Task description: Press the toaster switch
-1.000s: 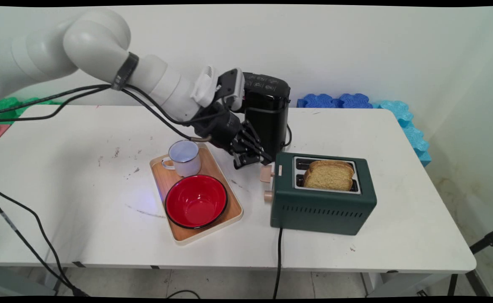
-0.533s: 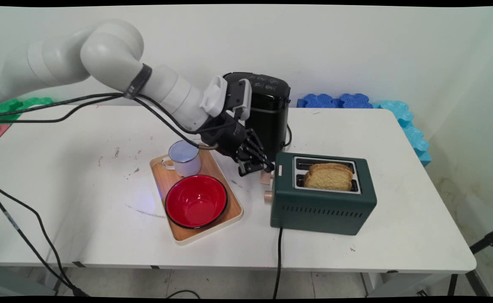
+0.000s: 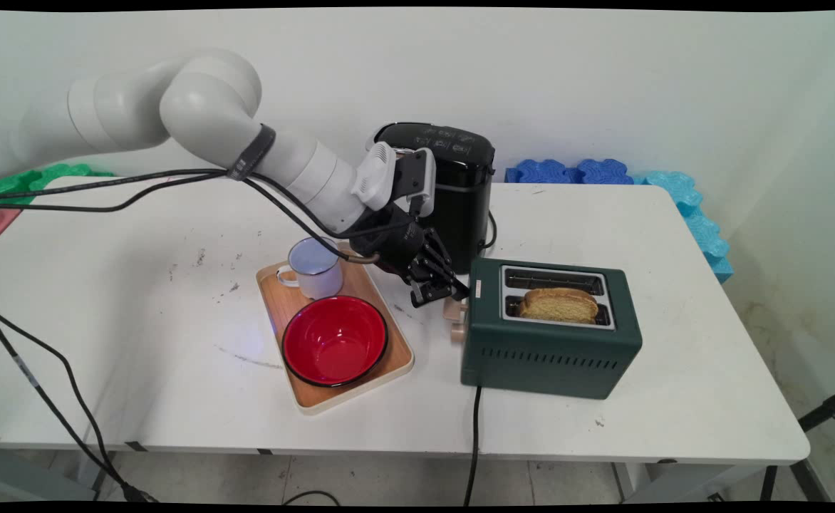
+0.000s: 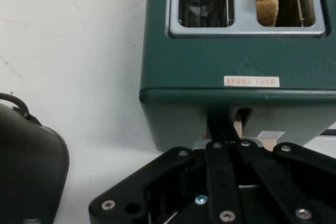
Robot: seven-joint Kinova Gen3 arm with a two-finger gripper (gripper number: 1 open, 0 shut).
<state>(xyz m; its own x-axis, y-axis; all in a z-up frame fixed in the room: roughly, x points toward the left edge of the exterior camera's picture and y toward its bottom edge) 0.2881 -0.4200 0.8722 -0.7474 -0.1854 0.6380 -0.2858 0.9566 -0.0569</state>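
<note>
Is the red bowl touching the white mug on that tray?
Touching, or very nearly. The main view shows no bare tray between the red bowl and the white mug.

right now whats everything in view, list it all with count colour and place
toaster: 1, dark green, table's right-centre, black cord running off the near edge
bread slice: 1, golden brown, sunk low in the toaster's near slot
lever knob: 1, beige, on the toaster's left end, under the gripper
tray: 1, wooden with pale rim, left of the toaster
bowl: 1, red, on the tray's near half
mug: 1, white, on the tray's far half
black appliance: 1, behind the toaster
foam mats: several, blue, table's far right edge
table: 1, white
gripper: 1, black, at the lever knob
</note>
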